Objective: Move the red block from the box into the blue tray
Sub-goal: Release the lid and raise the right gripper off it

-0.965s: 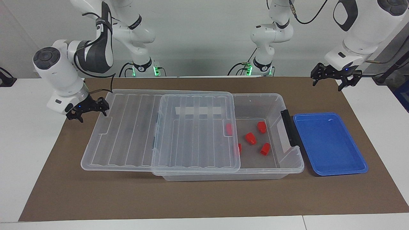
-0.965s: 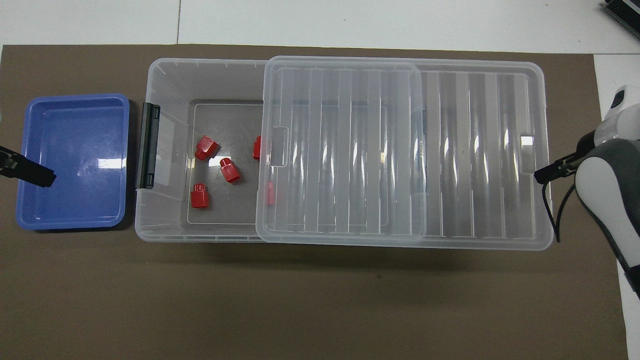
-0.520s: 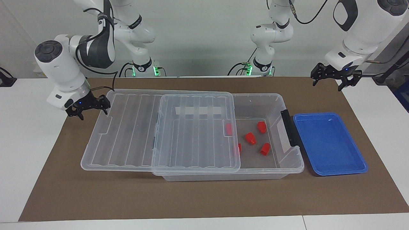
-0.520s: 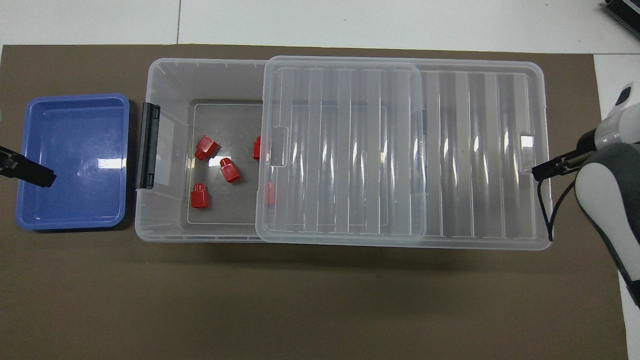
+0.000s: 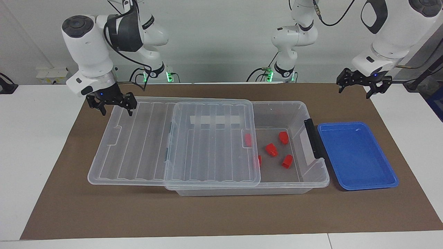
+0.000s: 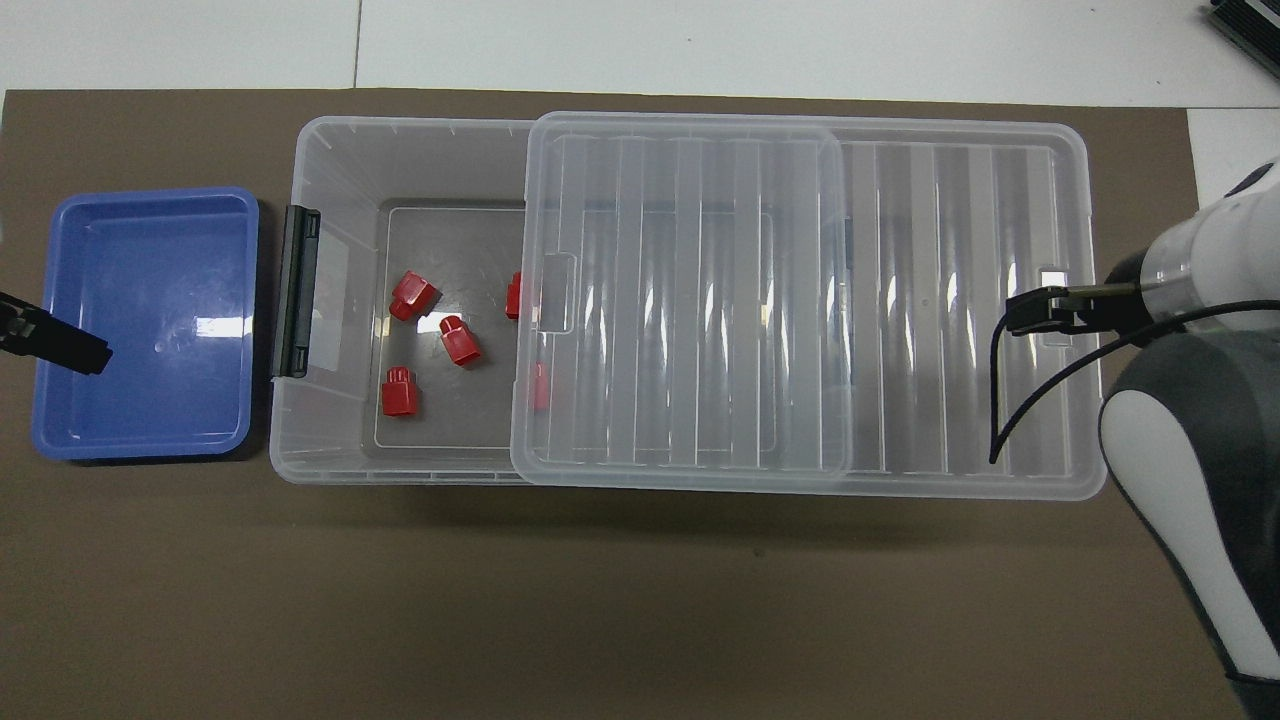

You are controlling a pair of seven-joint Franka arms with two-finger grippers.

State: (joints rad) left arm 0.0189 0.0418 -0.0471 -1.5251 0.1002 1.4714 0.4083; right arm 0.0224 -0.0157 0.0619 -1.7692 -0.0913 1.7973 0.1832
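Note:
The clear box lies along the mat. Its ribbed lid is slid toward the right arm's end and leaves the end by the blue tray uncovered. Several red blocks lie on the box's floor, one of them in the middle of the group; two sit partly under the lid's edge. The blue tray stands empty beside the box's dark clip handle. My right gripper hangs open over the lid's outer end. My left gripper waits open, raised at the tray's end.
A brown mat covers the table under the box and the tray. White table shows past the mat's ends. The slid lid juts out over the mat at the right arm's end of the box.
My right arm has risen and swung its gripper from beside the lid's end to over that end. The left arm, box, lid and blocks have not moved.

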